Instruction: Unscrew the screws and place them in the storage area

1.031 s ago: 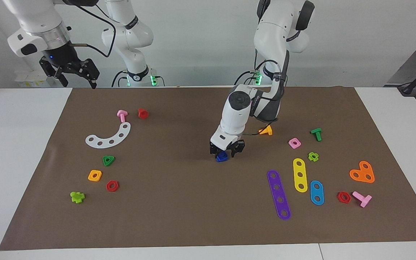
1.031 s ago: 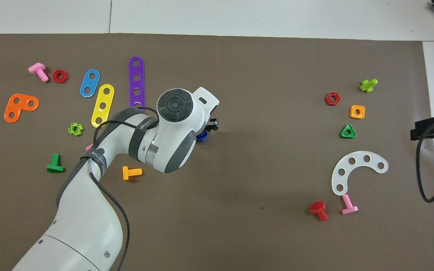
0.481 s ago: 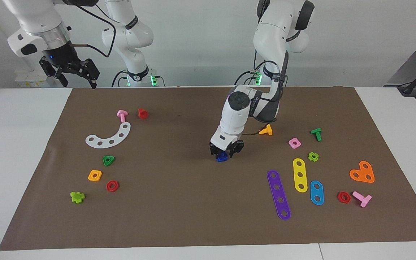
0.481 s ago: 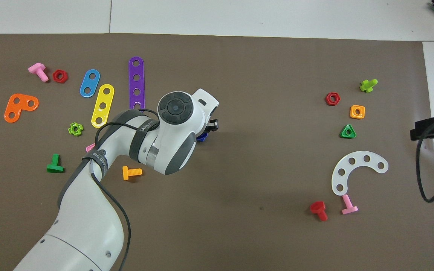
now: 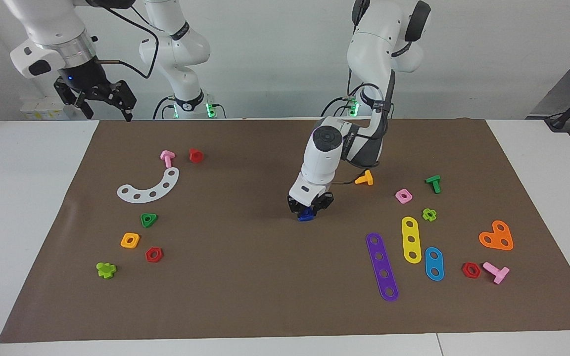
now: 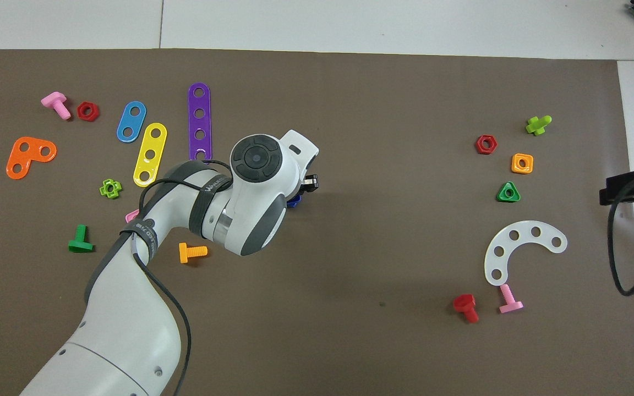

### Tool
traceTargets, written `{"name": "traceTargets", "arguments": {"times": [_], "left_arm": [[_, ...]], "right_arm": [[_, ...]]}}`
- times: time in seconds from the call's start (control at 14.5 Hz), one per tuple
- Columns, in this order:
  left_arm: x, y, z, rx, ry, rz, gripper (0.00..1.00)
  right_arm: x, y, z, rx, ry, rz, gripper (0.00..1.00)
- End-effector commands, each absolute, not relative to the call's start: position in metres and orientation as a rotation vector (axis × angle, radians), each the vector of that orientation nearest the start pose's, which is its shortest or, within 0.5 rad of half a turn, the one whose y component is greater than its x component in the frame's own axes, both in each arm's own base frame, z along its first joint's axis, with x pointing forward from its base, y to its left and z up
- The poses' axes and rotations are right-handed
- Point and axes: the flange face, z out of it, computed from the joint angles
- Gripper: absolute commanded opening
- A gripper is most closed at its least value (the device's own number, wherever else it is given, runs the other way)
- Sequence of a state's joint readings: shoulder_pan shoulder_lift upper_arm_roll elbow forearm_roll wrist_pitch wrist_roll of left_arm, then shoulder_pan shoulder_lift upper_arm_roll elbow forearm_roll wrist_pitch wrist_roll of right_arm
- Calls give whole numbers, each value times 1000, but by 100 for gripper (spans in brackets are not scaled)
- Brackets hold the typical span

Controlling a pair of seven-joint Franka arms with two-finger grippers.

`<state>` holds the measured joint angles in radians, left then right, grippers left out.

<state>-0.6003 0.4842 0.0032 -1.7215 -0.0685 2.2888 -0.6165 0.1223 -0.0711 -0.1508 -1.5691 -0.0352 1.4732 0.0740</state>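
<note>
Left claw (image 5: 307, 211) is down on the brown mat (image 5: 245, 277) mid-table, clenched on the blue screw (image 5: 306, 215), well apart from the white curved strip (image 5: 149, 188). Right claw (image 5: 98, 99) waits raised w/ fingers spread, nearer the robots than that strip.

toward the left arm's end of the brown mat (image 5: 245, 277), a purple strip (image 5: 382, 266), a yellow strip (image 5: 411, 239) and a blue strip (image 5: 434, 263) are lying side by side. an orange heart-shaped plate (image 5: 497, 236) is resting near them, with a red nut (image 5: 471, 270) lying just beside a pink bolt (image 5: 496, 272). an orange bolt (image 5: 364, 178), a pink nut (image 5: 403, 196) and a green bolt (image 5: 433, 183) are sitting nearer to the robots.
</note>
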Motion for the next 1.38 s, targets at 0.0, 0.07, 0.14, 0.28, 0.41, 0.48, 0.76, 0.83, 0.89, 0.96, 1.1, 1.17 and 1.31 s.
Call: {"name": "traceTargets", "arguments": {"times": [0.0,0.07,0.14,0.28,0.41,0.48,0.76,0.83,0.89,0.96,1.1,1.17,1.31], "left_arm": [[552,-380,313,-3234,-126,-77,36],[554,-380,316,-3233,-127,-72,36],[556,-380,320,-3236,-130,-74,36],[564,-382,335,-3239,-141,-62,36],[577,-386,354,-3226,-145,-17,36],[582,-388,363,-3223,-157,21,36],[618,-342,393,-3203,-274,88,36],[627,-323,398,-3203,-305,78,36],[632,-300,398,-3193,-326,101,37],[631,-283,396,-3187,-292,130,37],[627,-245,384,-3183,-190,182,37],[624,-225,378,-3179,-152,210,37],[613,-198,362,-3174,-34,271,37]], "right_arm": [[518,-23,657,-3145,134,35,100],[518,-22,657,-3146,132,35,100],[518,-22,657,-3146,132,35,100],[518,-22,657,-3146,132,35,100],[518,-23,657,-3145,134,35,100],[518,-22,657,-3146,132,35,100],[518,-23,657,-3145,134,35,100],[517,-22,657,-3145,132,33,100],[518,-22,657,-3146,132,35,100],[517,-23,657,-3145,134,33,100],[517,-22,657,-3145,132,33,100],[517,-22,657,-3145,132,33,100],[517,-23,657,-3145,134,33,100]]}}
